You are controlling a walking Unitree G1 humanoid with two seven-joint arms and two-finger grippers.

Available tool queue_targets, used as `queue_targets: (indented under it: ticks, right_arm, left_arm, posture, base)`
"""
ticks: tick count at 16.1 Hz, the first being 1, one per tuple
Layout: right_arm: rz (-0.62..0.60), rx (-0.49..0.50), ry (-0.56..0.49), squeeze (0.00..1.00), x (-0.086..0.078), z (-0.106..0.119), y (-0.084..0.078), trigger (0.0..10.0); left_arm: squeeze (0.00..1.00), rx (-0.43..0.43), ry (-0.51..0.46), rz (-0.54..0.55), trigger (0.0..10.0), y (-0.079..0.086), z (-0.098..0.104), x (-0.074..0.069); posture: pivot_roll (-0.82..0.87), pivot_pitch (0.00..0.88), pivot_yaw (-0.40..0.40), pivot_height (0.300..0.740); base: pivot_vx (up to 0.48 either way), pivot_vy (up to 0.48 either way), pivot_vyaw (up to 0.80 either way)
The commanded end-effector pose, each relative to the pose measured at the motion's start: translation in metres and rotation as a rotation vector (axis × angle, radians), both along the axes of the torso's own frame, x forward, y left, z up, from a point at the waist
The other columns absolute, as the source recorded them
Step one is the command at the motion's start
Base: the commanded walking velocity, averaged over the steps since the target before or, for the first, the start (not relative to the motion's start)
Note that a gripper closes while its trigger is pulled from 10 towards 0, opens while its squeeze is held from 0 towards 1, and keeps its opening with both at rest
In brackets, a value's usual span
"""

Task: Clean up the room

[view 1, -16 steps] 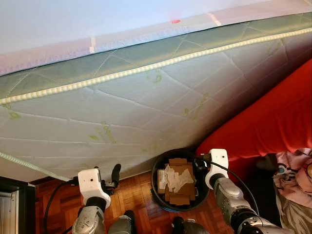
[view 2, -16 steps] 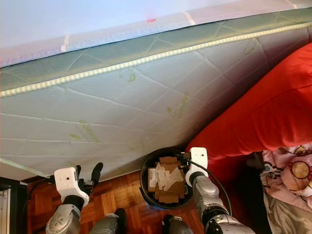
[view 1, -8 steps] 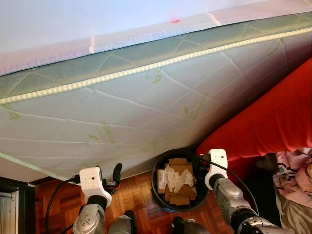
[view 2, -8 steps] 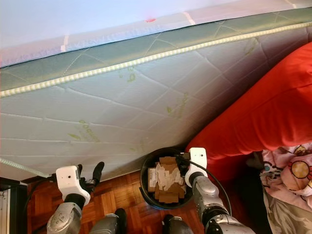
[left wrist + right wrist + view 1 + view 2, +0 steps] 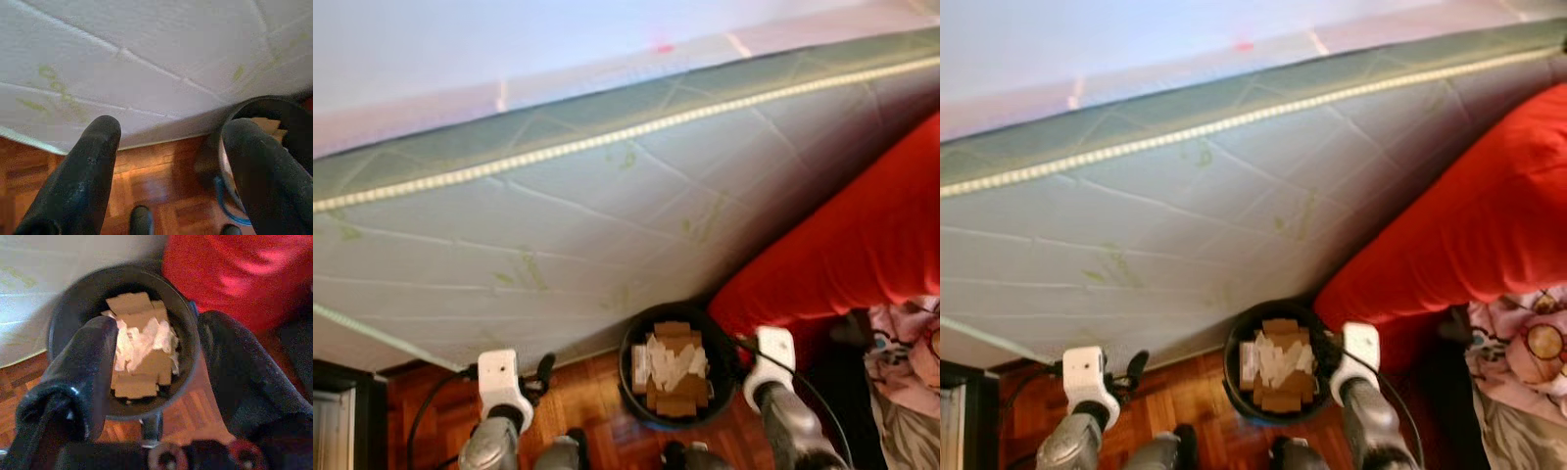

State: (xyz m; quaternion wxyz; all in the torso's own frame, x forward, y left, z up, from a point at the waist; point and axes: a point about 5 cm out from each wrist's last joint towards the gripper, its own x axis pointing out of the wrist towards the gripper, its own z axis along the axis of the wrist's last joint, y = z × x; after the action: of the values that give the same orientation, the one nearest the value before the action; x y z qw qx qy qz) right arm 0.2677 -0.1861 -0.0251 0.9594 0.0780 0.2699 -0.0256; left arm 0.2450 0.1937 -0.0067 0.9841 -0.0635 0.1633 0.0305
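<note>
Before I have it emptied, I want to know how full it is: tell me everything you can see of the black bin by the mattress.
The black bin is round, dark-walled and looks like plastic. It stands upright on the wooden parquet floor, close against the foot of the leaning mattress, with the red bedding beside it. Flat brown cardboard pieces and crumpled white paper lie inside it, well below the rim. The right gripper is open with one finger on either side of its rim.

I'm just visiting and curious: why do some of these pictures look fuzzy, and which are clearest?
Both eye views are softly smeared throughout, mattress stitching included, likely from head motion. The left wrist view is sharper on the mattress, its near fingers blurred. The right wrist view is soft, with the bin plain to see.
</note>
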Motion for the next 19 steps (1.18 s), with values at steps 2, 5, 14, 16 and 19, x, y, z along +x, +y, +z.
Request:
queue_targets:
  ticks: [2,5,14,16,19]
  right_arm:
    - [-0.049,0.0,0.048,0.0,-0.017,-0.012,-0.008,10.0]
    - [-0.076,-0.008,0.124,0.0,-0.036,-0.026,-0.012,10.0]
    - [0.033,-0.028,0.256,0.0,-0.062,-0.045,0.003,10.0]
    - [0.059,-0.03,0.285,0.0,-0.069,-0.05,0.006,10.0]
    - [0.062,-0.031,0.299,0.0,-0.072,-0.052,0.005,10.0]
  left_arm:
    - [0.0,0.02,0.083,0.008,10.0,0.007,-0.016,-0.01]
    - [0.0,0.048,0.198,0.026,10.0,0.016,-0.033,-0.02]
    - [0.0,0.02,0.403,0.12,10.0,0.02,-0.063,-0.055]
    - [0.0,0.016,0.418,0.123,10.0,0.019,-0.066,-0.06]
    - [0.0,0.013,0.452,0.121,10.0,0.019,-0.071,-0.07]
  posture:
    - [0.07,0.129,0.01,0.74]
    - [0.02,0.071,0.036,0.74]
    - [-0.01,0.03,0.017,0.74]
    - [0.0,0.03,0.011,0.74]
    - [0.0,0.024,0.012,0.74]
  base:
    - [0.0,0.0,0.0]
    - [0.0,0.0,0.0]
    - [0.0,0.0,0.0]
    - [0.0,0.0,0.0]
    - [0.0,0.0,0.0]
